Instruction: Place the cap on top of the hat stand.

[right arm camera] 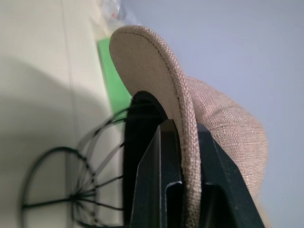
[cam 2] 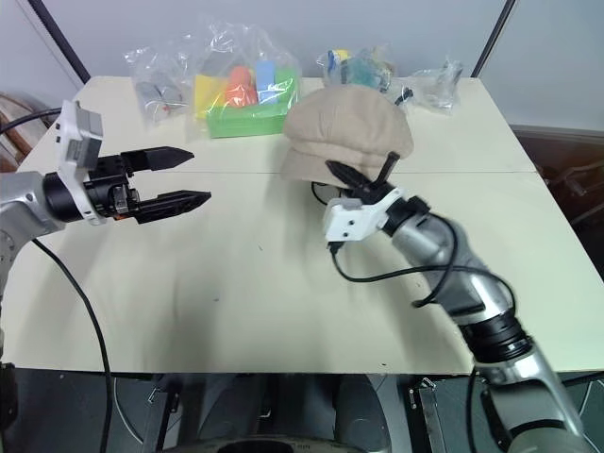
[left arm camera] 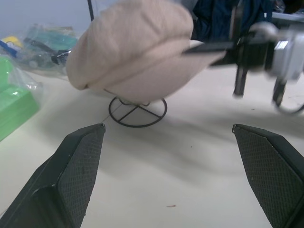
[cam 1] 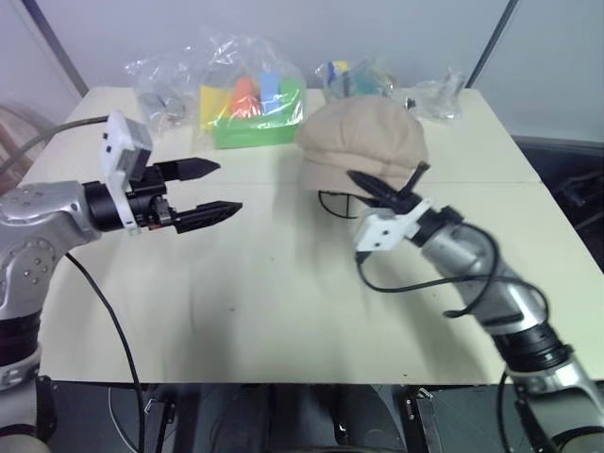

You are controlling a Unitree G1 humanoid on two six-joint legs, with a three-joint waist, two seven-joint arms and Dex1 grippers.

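The beige cap [cam 1: 363,142] sits over the black wire hat stand [left arm camera: 137,111] at the back middle of the table. Only the stand's lower wires and round base show beneath it. My right gripper [cam 1: 382,186] reaches in from the front right and is shut on the cap's brim [right arm camera: 156,71], which runs between its two fingers [right arm camera: 156,180]. My left gripper [cam 1: 229,187] hovers above the table to the cap's left, open and holding nothing, pointing toward the cap.
Clear plastic bags line the table's far edge: one with green, yellow, orange and blue items [cam 1: 250,104], and smaller ones [cam 1: 354,75] [cam 1: 439,94] [cam 1: 156,94]. The pale table [cam 1: 236,302] stretches bare toward the front edge.
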